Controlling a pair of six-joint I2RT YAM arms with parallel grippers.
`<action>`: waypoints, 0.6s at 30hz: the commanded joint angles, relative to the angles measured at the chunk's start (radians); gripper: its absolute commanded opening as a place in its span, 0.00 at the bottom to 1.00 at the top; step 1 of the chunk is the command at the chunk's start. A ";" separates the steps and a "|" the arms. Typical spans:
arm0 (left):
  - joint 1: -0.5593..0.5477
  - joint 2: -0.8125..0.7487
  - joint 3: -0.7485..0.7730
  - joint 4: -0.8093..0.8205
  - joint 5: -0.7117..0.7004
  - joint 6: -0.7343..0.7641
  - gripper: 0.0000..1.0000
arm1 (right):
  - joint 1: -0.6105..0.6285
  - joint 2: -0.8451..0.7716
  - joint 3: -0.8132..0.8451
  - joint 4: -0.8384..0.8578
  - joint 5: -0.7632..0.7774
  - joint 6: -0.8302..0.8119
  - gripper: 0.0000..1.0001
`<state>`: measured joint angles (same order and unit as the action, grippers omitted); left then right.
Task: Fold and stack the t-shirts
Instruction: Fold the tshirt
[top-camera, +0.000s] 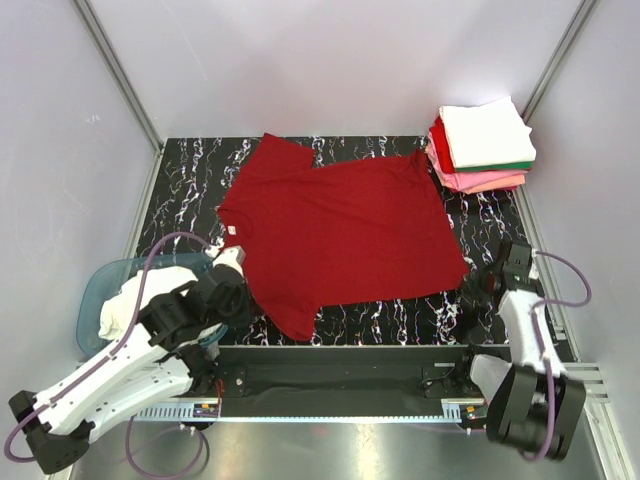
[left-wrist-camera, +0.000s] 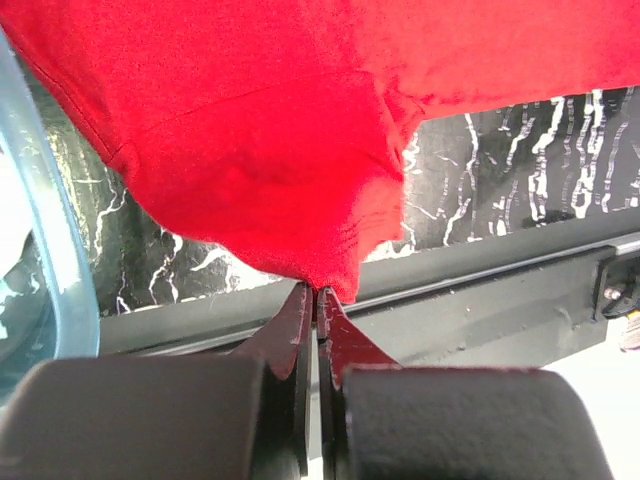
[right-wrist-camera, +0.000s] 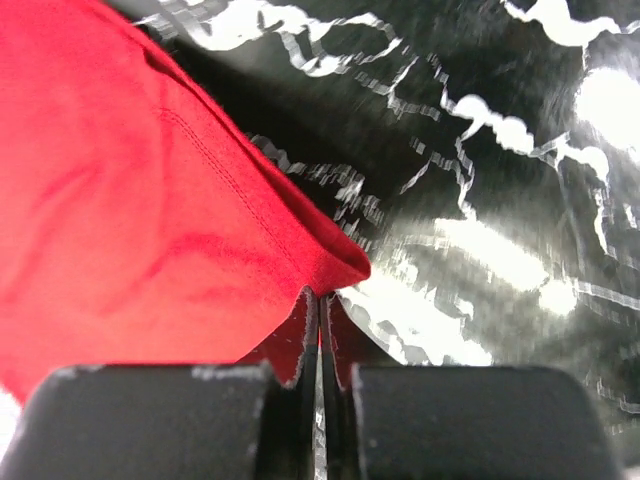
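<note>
The dark red t-shirt (top-camera: 340, 235) lies spread flat on the black marbled table (top-camera: 190, 175), neck to the left and hem to the right. My left gripper (top-camera: 243, 283) is shut on the end of the shirt's near sleeve. In the left wrist view it (left-wrist-camera: 318, 292) pinches a bunched fold of the red cloth (left-wrist-camera: 270, 160). My right gripper (top-camera: 470, 284) is shut on the near-right hem corner, and the right wrist view shows it (right-wrist-camera: 322, 295) pinching the shirt (right-wrist-camera: 130, 210) there. A stack of folded t-shirts (top-camera: 482, 147), white on top with green, pink and red below, sits at the back right.
A teal plastic tub (top-camera: 92, 297) with a white cloth (top-camera: 128, 305) in it stands at the near left beside my left arm; its rim shows in the left wrist view (left-wrist-camera: 50, 250). A black rail (top-camera: 340, 362) runs along the table's near edge. Grey walls enclose the table.
</note>
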<state>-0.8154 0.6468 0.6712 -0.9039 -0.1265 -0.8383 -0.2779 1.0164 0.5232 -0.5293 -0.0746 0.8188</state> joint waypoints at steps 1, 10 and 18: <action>0.005 -0.042 0.062 -0.065 0.005 -0.005 0.00 | -0.004 -0.139 0.001 -0.139 -0.053 0.017 0.00; 0.005 -0.118 0.091 -0.213 0.091 -0.015 0.00 | -0.004 -0.452 0.063 -0.431 -0.077 0.042 0.00; 0.007 0.031 0.295 -0.237 -0.025 0.117 0.00 | -0.004 -0.343 0.103 -0.305 -0.166 0.030 0.00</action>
<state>-0.8139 0.5999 0.8520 -1.1706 -0.0879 -0.8085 -0.2779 0.5739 0.5640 -0.9157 -0.1898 0.8600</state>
